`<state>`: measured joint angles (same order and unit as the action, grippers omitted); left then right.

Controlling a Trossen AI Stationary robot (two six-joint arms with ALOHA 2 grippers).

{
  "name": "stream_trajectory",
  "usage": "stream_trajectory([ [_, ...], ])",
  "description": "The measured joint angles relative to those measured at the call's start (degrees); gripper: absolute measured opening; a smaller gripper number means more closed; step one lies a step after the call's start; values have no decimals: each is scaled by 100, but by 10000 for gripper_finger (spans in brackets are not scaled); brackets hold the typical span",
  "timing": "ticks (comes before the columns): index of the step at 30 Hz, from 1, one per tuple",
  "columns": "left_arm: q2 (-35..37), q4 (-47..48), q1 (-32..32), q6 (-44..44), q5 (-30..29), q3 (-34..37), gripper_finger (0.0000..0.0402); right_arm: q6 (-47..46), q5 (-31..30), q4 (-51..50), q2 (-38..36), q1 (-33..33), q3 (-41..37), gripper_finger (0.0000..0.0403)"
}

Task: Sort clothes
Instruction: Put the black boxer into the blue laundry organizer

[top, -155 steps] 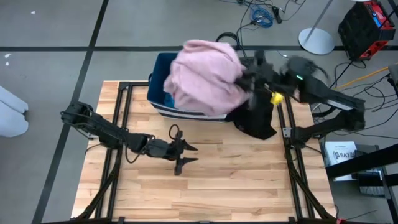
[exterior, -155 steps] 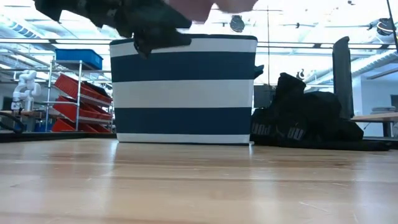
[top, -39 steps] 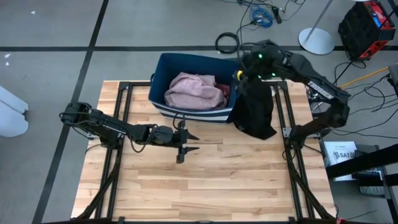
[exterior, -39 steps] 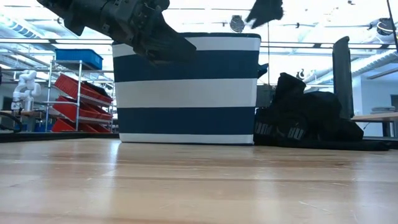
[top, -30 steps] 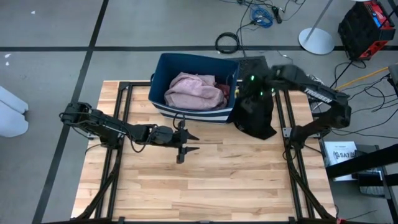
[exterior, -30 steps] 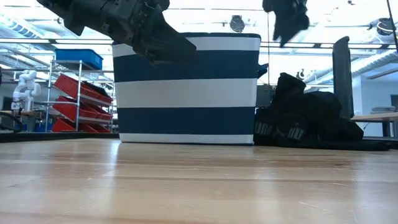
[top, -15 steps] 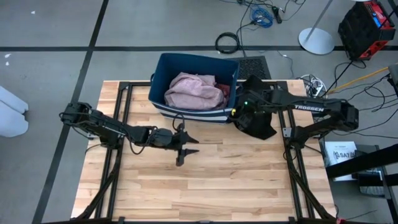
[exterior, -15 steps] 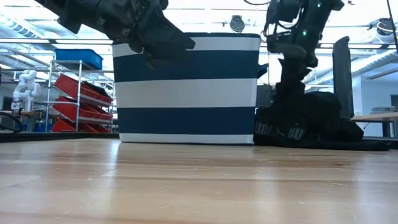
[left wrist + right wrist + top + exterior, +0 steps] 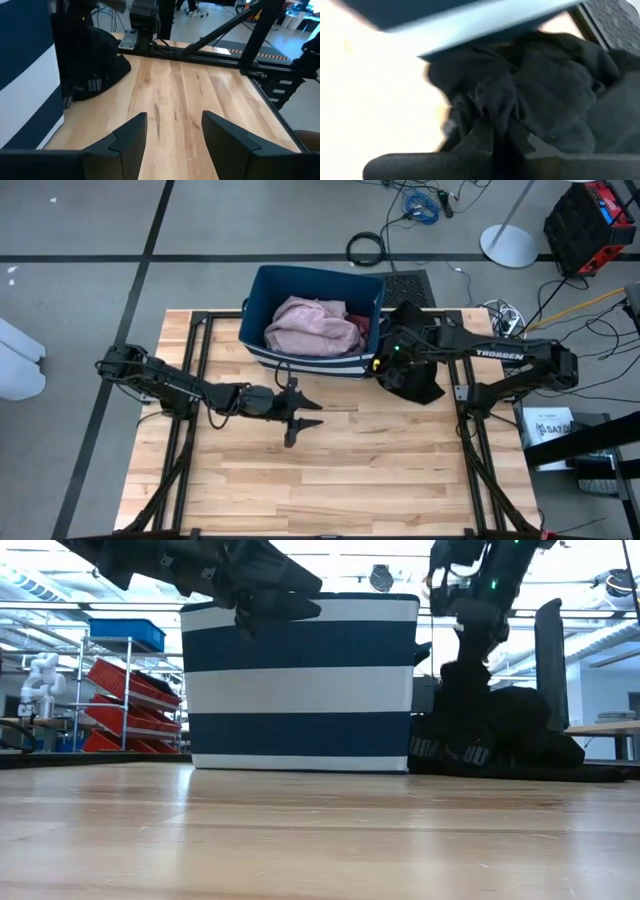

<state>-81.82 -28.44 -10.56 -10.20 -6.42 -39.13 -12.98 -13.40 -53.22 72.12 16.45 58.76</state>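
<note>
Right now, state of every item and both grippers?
Black garment: heaped on the table beside the bin, right gripper on it.
Pink garment: bunched inside the bin.
Striped bin: upright, open-topped.
Left gripper: open, empty, above bare table.
Right gripper: shut on black garment.

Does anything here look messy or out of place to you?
Only slightly. The crumpled black fabric garment lies heaped on the wooden table beside the blue-and-white striped bin, with the right claw down at it. The pale pink garment sits bunched inside the bin.
</note>
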Motion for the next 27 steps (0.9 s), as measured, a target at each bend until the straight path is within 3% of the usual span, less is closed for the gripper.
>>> stream_trajectory([
  [18, 0, 61, 1, 46, 7, -2, 199, -331, 141, 78, -324, -2383, 2053, 1],
  [24, 0, 111, 1, 52, 17, -2, 199, -358, 151, 974, -268, -3142, 2121, 0],
  [27, 0, 179, 1, 54, 22, -2, 199, -648, 133, 700, -141, -3290, 2060, 0],
])
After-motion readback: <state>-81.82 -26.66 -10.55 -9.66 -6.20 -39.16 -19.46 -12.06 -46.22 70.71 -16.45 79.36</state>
